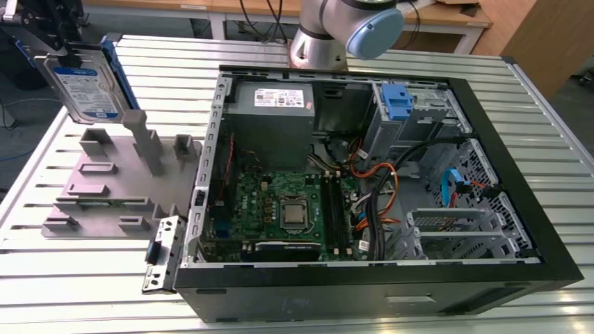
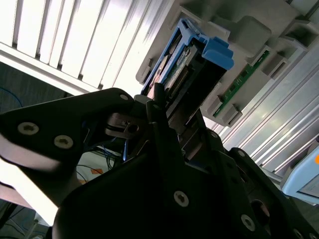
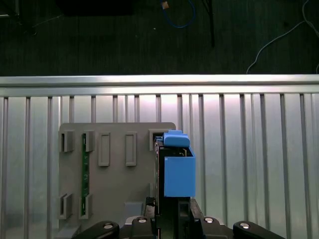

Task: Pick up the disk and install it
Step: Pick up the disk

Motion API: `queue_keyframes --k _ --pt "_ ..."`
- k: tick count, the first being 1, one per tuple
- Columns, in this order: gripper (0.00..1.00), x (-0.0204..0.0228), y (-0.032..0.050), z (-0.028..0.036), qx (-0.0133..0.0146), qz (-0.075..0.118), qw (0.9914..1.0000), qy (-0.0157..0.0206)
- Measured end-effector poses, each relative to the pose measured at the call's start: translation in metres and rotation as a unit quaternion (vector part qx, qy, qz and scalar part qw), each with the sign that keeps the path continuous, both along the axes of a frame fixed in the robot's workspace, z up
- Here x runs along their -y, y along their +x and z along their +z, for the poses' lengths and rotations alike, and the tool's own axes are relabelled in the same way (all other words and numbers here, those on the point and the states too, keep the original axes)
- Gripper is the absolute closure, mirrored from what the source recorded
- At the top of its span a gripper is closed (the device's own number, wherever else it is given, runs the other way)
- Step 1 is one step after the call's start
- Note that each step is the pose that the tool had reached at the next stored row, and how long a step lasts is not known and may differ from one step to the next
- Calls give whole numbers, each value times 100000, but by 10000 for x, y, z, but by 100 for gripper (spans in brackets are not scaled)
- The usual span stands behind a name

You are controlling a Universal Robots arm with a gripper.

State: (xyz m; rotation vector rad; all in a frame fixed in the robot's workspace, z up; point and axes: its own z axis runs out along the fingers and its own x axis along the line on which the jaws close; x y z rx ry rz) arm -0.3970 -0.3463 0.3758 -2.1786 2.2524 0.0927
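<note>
In the exterior view the disk (image 1: pixel 85 85), a silver drive with a white-and-blue label and blue rails, hangs upright in the air at the far left, above the grey fixture plate (image 1: pixel 97 182). My gripper (image 1: pixel 63 43) is shut on its upper end. In both wrist views the disk shows end-on, with its blue carrier (image 3: pixel 178 172) (image 2: pixel 205 59) sticking out from between the dark fingers (image 2: pixel 160 115). It is clear of the fixture's slots below. In the first wrist view the gripper (image 3: pixel 172 215) grips its near end.
The open computer case (image 1: pixel 519 271) fills the exterior view's right, with a grey power-supply box (image 1: pixel 274 104), the motherboard (image 1: pixel 278 209) and a blue bracket (image 1: pixel 397 104) in the drive bay. A green memory stick (image 3: pixel 85 172) sits in the fixture. The arm's base (image 1: pixel 320 42) stands behind the case.
</note>
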Motion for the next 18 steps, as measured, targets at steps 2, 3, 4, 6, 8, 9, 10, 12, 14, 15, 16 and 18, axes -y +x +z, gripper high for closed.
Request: queue_keyframes --k 2,3,4,6,8,9,10,12,14,15,16,18 --pt "65 0 0 10 -10 -1 100000 -5" --pt "65 0 0 14 1 -1 100000 1" --pt "65 0 0 20 1 -1 100000 1" --pt "65 0 0 31 4 2 100000 2" --pt "65 0 0 32 15 0 100000 9" --pt "65 0 0 37 3 3 100000 1" --pt "65 0 0 40 4 2 100000 0" --pt "65 0 0 41 5 2 100000 3" --pt "65 0 0 41 4 0 100000 2" --pt "65 0 0 42 2 0 100000 1" --pt "65 0 0 44 3 0 100000 0" --pt "65 0 0 54 -8 1 100000 -3"
